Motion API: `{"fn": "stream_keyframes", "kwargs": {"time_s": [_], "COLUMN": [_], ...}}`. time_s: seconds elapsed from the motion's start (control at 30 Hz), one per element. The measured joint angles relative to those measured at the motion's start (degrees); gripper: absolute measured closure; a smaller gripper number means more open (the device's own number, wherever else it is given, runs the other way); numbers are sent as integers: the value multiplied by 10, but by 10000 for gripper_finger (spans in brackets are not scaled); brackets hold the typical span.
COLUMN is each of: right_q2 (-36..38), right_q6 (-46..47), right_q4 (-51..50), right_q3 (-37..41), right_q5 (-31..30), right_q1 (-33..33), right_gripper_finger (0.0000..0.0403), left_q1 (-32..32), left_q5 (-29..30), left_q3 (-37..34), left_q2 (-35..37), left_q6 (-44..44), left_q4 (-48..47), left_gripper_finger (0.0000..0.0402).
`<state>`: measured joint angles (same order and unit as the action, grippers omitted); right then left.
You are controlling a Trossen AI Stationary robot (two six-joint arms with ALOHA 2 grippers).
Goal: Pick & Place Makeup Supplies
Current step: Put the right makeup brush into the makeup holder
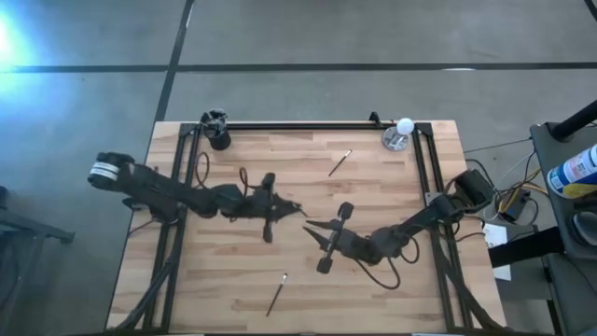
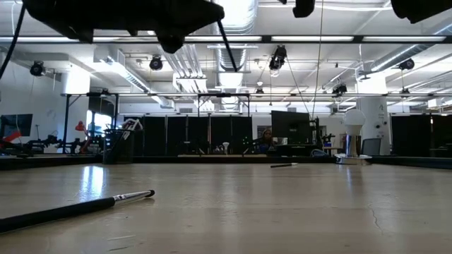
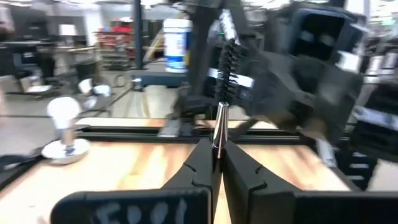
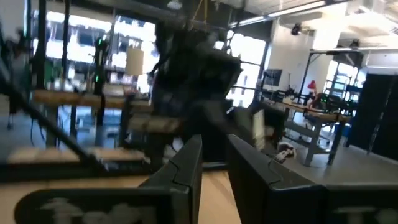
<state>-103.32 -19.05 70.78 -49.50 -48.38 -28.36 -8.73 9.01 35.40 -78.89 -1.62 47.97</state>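
My left gripper (image 1: pixel 295 211) hangs over the table's middle, pointing right, and is shut on a thin makeup brush (image 3: pixel 221 93) with a silvery ferrule and a dark bristly head. My right gripper (image 1: pixel 311 228) faces it from the right, close by. Its fingers (image 4: pixel 214 155) are open and touch nothing. Two more brushes lie flat on the wood, one toward the far side (image 1: pixel 339 162) and one near the front edge (image 1: pixel 277 294). The front one shows in the low view (image 2: pixel 78 208). My left gripper (image 3: pixel 216 146) pinches the brush between its two fingertips at the lower end of the silvery ferrule (image 3: pixel 219 127). The ferrule and bristly head (image 3: pixel 227 56) stick out beyond the fingertips toward my right arm. The brush is lifted clear of the table.
A small black cup (image 1: pixel 219 138) stands at the far left corner and a white ball on a silver base (image 1: pixel 401 133) at the far right. A black frame rail (image 1: pixel 308 125) runs along the far edge. Bare wood lies between the brushes.
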Motion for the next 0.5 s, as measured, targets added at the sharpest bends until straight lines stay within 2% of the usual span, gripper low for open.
{"fn": "stream_keyframes", "kwargs": {"time_s": [0.13, 0.2, 0.4, 0.5], "right_q2": [15, 31, 51, 53], "right_q6": [9, 34, 77, 89], "right_q4": [-47, -77, -119, -119], "right_q3": [23, 40, 83, 101], "right_q5": [14, 42, 223, 234], "right_q1": [3, 10, 44, 56], "right_gripper_finger": [338, 349, 390, 394], "left_q1": [42, 69, 166, 211], "left_q5": [4, 4, 14, 37], "left_q3": [-1, -1, -2, -2], "left_q2": [22, 22, 21, 17], "left_q6": [-4, -5, -6, -6], "left_q4": [-37, -47, -62, -70], "left_gripper_finger": [390, 390, 390, 390]}}
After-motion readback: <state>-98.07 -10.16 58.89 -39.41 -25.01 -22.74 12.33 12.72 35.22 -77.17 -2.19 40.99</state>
